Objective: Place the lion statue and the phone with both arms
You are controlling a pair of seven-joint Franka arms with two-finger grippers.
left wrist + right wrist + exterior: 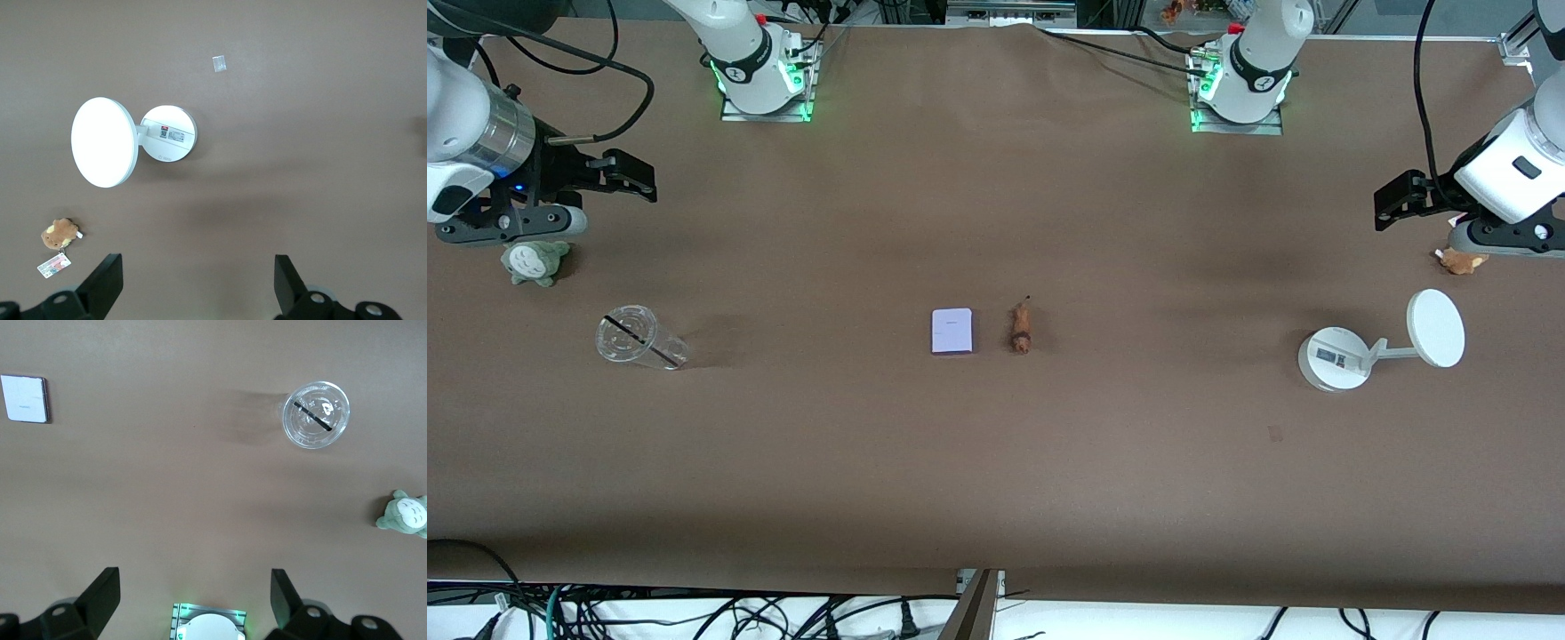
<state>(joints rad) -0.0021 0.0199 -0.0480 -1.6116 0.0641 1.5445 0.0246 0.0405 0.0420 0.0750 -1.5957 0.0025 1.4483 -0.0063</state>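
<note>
Front view | lion statue (1020, 329): tiny reddish-brown | phone (951, 332): flat lavender | left pincer (1391, 201), right pincer (633, 178): spread, empty

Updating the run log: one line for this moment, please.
phone beside lion statue, mid-table, untouched | left pincer open, empty, waiting | right pincer open, empty, waiting

Counted items on the brown table (996, 462)

One phone (951, 331), one lion statue (1020, 329), one clear plastic cup (639, 338) standing upright, one white stand with a disc (1378, 342), and two plush toys: one grey-green plush (534, 262) and one brown plush with a tag (1461, 260). Two grippers, left gripper (1392, 203) and right gripper (633, 178), both with fingers spread.
</note>
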